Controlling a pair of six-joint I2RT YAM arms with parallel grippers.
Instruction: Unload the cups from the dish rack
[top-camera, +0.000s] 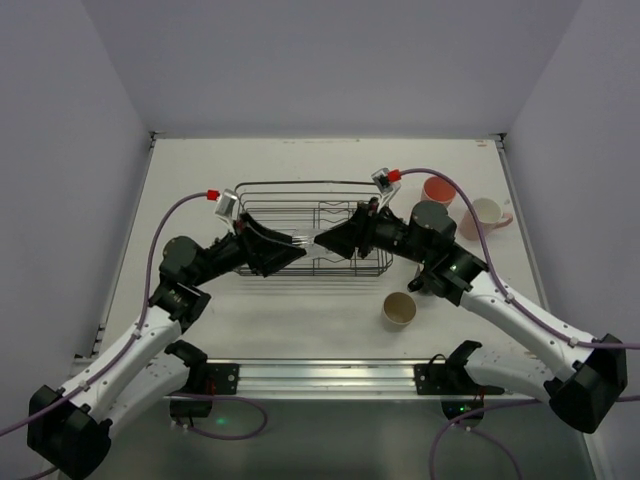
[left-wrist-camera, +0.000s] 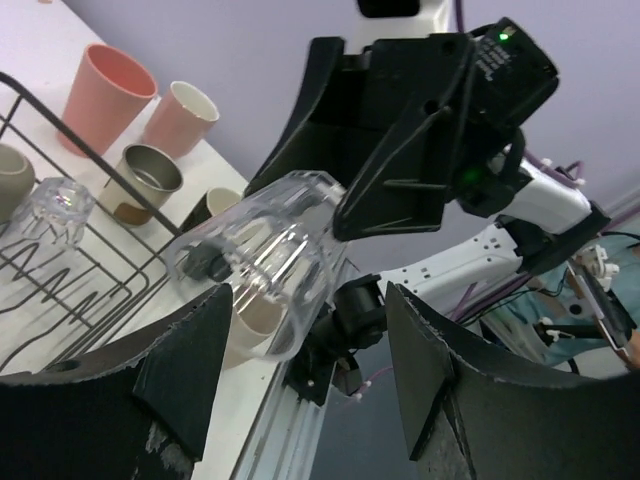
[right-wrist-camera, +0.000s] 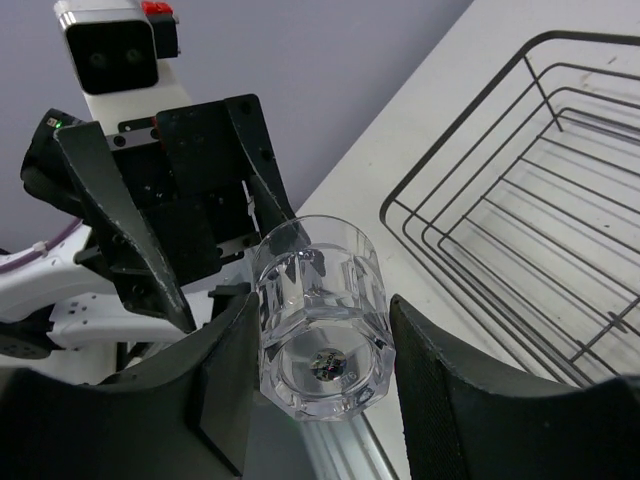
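1. Right pincer (right-wrist-camera: 322, 300) sits nearest the lens in its own wrist view. Its two fingers press opposite flanks of the clear glass (right-wrist-camera: 320, 320), so you have the glass clamped.
2. You are holding the glass on its side in the air, base towards the right wrist. It hangs over the dish rack (right-wrist-camera: 387, 212), free of the wires and off the worktop (top-camera: 300, 320).
3. Your left pincer (left-wrist-camera: 307, 290) faces it with fingers spread wide and grips nothing. It stands close to the glass, so I judge a collision possible. Close it on the glass to take over from the right pincer.
4. I judge the smooth glass wall slippery. Hold the squeeze steady and travel slowly, without jerks.
5. Keep the right wrist still, then hand the glass to the left pincer.
6. Choose a spot on the glass apart from the right fingers, so that nothing gets knocked.
7. Part the right fingers only once the left pincer holds the glass.
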